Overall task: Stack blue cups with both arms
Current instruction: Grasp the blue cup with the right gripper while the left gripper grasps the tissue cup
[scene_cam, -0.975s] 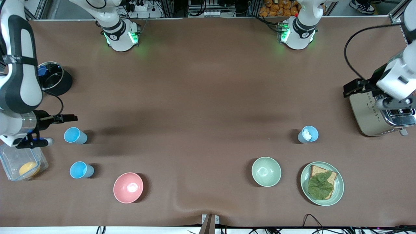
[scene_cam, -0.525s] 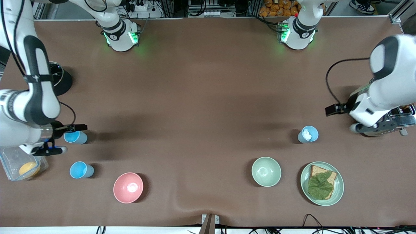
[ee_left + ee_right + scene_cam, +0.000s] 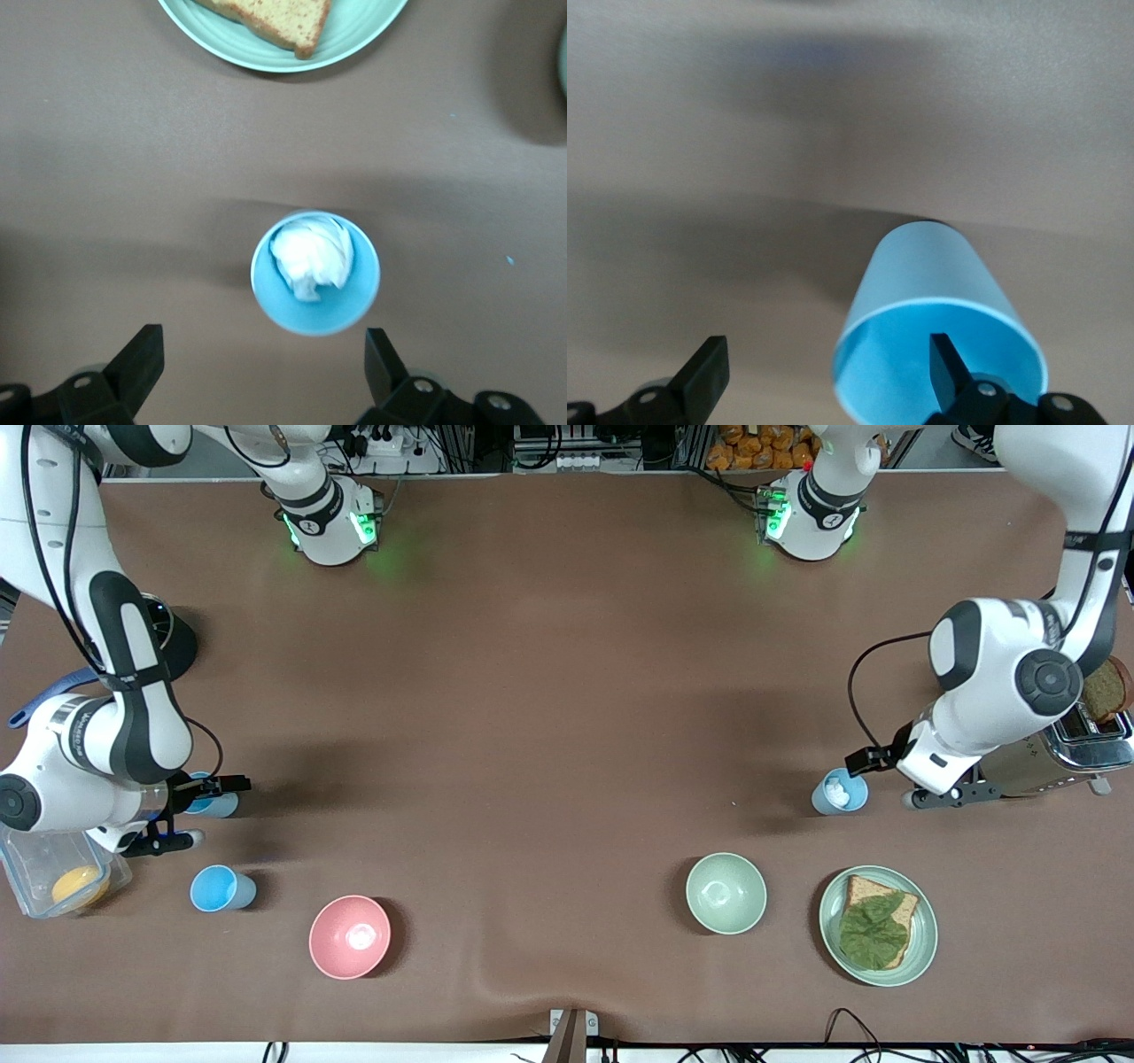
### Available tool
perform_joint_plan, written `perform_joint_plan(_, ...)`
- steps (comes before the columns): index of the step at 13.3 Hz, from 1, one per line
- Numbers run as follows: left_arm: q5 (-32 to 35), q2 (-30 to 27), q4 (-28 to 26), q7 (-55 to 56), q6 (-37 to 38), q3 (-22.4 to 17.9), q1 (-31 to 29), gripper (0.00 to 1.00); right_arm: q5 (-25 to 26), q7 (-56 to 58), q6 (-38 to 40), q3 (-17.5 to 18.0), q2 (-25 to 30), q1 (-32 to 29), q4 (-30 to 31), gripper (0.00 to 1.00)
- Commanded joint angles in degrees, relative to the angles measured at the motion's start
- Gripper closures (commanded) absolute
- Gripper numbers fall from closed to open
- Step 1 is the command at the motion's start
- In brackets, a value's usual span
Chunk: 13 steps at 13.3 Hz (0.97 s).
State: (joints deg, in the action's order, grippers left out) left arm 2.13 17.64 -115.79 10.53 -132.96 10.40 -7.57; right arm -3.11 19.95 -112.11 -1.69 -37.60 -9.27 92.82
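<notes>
Right gripper (image 3: pixel 197 810): fingers spread wide, low over the upper blue cup (image 3: pixel 213 804) at the right arm's end of the table; one finger (image 3: pixel 950 367) sits over the cup's rim, nothing clamped.
Upper blue cup: upright, empty in the right wrist view (image 3: pixel 939 350).
Lower blue cup (image 3: pixel 221 888): nearer the front camera, well apart from the gripper, beside the pink bowl (image 3: pixel 349 936).
Left gripper (image 3: pixel 886 775): fingers spread, just beside the third blue cup (image 3: pixel 839 791), not gripping.
Third blue cup: upright, white wad inside (image 3: pixel 311 257); farther from the front camera than the green bowl (image 3: pixel 726 892) and the plate (image 3: pixel 921 948).
Toaster (image 3: pixel 1054 757): under the left arm.
</notes>
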Motion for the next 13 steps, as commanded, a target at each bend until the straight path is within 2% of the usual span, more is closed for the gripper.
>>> perform_joint_plan(1,0.86,2.21,-0.75,-0.07,-4.49,0.33,-1.04,0.0,-0.58,1.67,-2.31,0.64,-0.63,-1.19,0.95,0.25)
perform_joint_plan(2,0.94,3.35,-0.84,-0.07,-5.72,0.41,-1.74,0.0,-0.58,3.24,-2.5,0.64,-0.63,-1.1,1.04,0.72)
perform_joint_plan(3,0.94,4.23,-0.92,-0.15,-6.61,0.41,-1.84,0.0,-0.58,3.86,-2.41,0.64,-0.63,-1.28,1.04,1.0)
perform_joint_plan(4,0.94,4.94,-1.27,-0.16,-7.31,0.41,-1.84,0.06,-0.66,3.87,-2.41,0.64,-0.63,-1.28,1.04,1.0)
perform_joint_plan(6,0.94,5.21,-1.98,-0.16,-8.28,0.41,-1.66,0.35,-1.62,3.87,-2.24,0.64,-0.54,-1.46,1.04,1.0)
perform_joint_plan(8,0.94,5.56,-1.98,-0.33,-8.28,0.41,-1.58,0.91,-2.51,3.95,-2.15,0.64,-0.46,-1.46,1.13,1.0)
perform_joint_plan(9,0.94,5.56,-1.81,-0.24,-8.28,0.41,-1.05,1.0,-2.51,3.95,-1.97,0.64,-0.19,-1.37,1.22,1.0)
perform_joint_plan(13,0.94,5.83,-1.54,0.02,-8.28,0.76,-0.52,1.0,-0.5,3.87,-0.74,0.46,5.69,2.83,0.17,1.0)
